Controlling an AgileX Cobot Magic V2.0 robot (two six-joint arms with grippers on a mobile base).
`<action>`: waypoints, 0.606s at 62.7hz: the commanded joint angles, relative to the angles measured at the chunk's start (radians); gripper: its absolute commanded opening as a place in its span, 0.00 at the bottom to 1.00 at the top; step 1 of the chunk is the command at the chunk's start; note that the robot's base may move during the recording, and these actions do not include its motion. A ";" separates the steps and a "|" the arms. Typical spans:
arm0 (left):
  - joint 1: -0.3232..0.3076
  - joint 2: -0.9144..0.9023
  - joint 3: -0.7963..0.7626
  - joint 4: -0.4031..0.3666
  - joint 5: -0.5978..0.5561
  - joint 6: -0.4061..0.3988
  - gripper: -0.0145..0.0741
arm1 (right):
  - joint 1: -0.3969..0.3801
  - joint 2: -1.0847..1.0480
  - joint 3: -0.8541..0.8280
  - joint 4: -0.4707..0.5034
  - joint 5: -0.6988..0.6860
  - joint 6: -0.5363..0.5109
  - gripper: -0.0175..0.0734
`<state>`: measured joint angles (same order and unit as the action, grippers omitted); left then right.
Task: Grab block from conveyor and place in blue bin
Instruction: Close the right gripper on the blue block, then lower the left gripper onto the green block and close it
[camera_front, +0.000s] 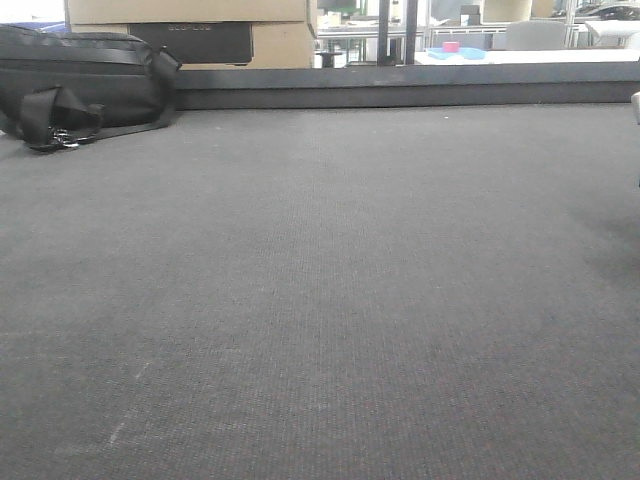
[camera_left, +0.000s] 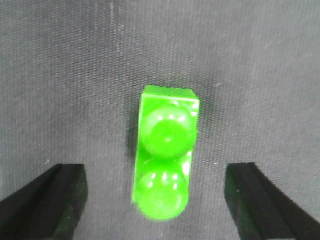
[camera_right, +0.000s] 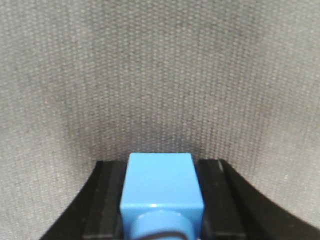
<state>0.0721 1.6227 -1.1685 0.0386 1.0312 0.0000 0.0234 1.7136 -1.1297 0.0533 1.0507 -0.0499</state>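
Observation:
A bright green two-stud block (camera_left: 166, 155) lies on the dark grey belt in the left wrist view. My left gripper (camera_left: 159, 197) is open, its black fingers (camera_left: 55, 200) wide apart on either side of the block's near end, not touching it. In the right wrist view my right gripper (camera_right: 161, 200) is shut on a blue block (camera_right: 161, 187), which sits tight between the two black pads above the grey belt. The blue bin is out of view. Only a sliver of an arm appears in the front view, at the right edge.
The front view looks along the wide grey belt (camera_front: 320, 300) to its raised dark far edge (camera_front: 400, 95). A black bag (camera_front: 80, 85) lies at the far left, with cardboard boxes (camera_front: 190, 30) behind it. A small blue tray (camera_front: 455, 52) sits far off.

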 joint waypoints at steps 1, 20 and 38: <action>-0.009 0.011 0.011 -0.023 -0.037 0.031 0.68 | -0.005 -0.001 0.004 -0.017 -0.003 0.001 0.01; -0.009 0.075 0.013 -0.011 -0.091 0.031 0.64 | -0.005 -0.001 0.004 -0.014 -0.004 0.001 0.01; -0.009 0.104 0.018 -0.010 -0.094 0.024 0.48 | -0.005 -0.001 0.004 -0.014 -0.004 0.001 0.01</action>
<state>0.0665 1.7308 -1.1514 0.0279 0.9473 0.0278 0.0234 1.7136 -1.1297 0.0517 1.0507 -0.0497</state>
